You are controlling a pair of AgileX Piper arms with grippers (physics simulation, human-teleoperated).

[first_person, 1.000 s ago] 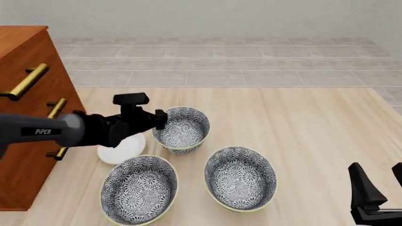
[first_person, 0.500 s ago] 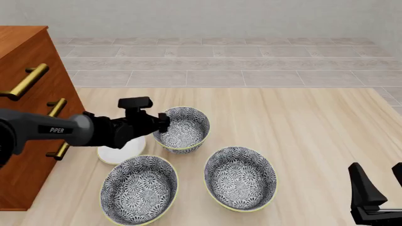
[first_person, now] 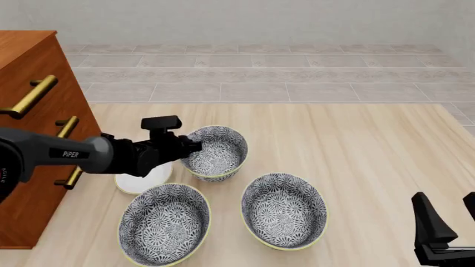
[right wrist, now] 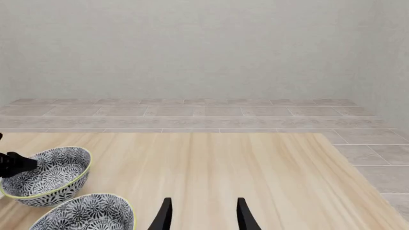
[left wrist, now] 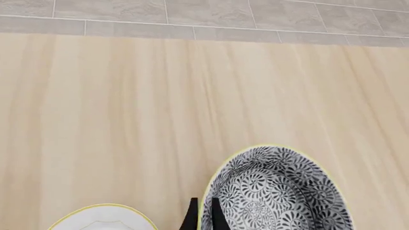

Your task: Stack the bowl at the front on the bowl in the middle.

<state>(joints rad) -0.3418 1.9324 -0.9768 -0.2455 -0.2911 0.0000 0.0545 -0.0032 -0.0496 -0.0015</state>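
Observation:
Three flower-patterned bowls with cream rims stand on the table. The bowl at the front [first_person: 219, 150] [left wrist: 275, 191] [right wrist: 48, 175] is the one farthest from the arms. My left gripper [first_person: 194, 146] [left wrist: 203, 218] is at its left rim, one finger inside and one outside, shut on that rim. The bowl in the middle [first_person: 284, 210] [right wrist: 83, 215] sits nearer, to the right, with nothing in it. My right gripper [first_person: 451, 219] [right wrist: 203, 215] hovers open at the near right corner, holding nothing.
The other matching bowl [first_person: 164, 222] sits at the near left. A small white plate [first_person: 141, 179] [left wrist: 102, 218] lies under the left arm. A wooden cabinet [first_person: 30, 122] with brass handles stands along the table's left side.
The left gripper has edged slightly right and down onto the far bowl's rim. The bowls and the right arm have not moved.

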